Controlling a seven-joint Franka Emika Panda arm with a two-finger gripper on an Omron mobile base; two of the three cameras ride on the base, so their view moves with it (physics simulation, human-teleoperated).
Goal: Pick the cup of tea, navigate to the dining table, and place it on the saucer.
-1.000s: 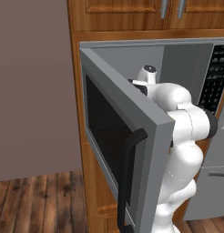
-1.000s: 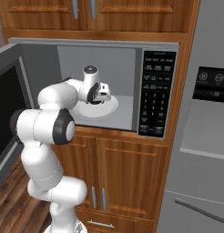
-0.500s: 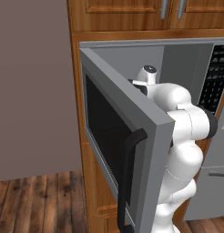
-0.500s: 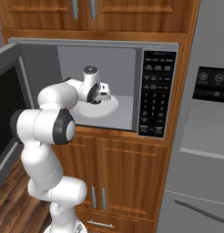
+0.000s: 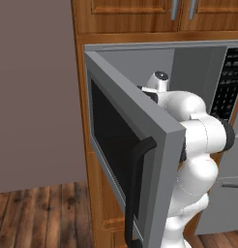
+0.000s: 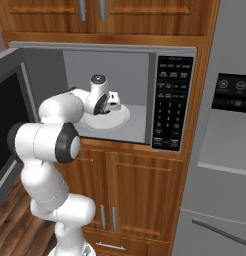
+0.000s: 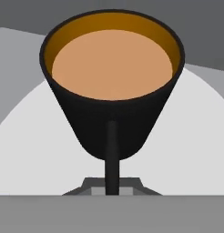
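Wooden cabinets frame an open microwave (image 6: 102, 90) whose door (image 5: 128, 160) swings wide at nine o'clock. Inside, on the pale turntable (image 7: 196, 136), stands the cup of tea (image 7: 111, 86), its handle at six o'clock, pinched by the tool closed on it. Grasp looks made; lifting out, driving to the dining table and setting down remain

Wooden cabinets (image 6: 145, 17), plank floor (image 5: 38, 215), fridge (image 6: 220, 165).
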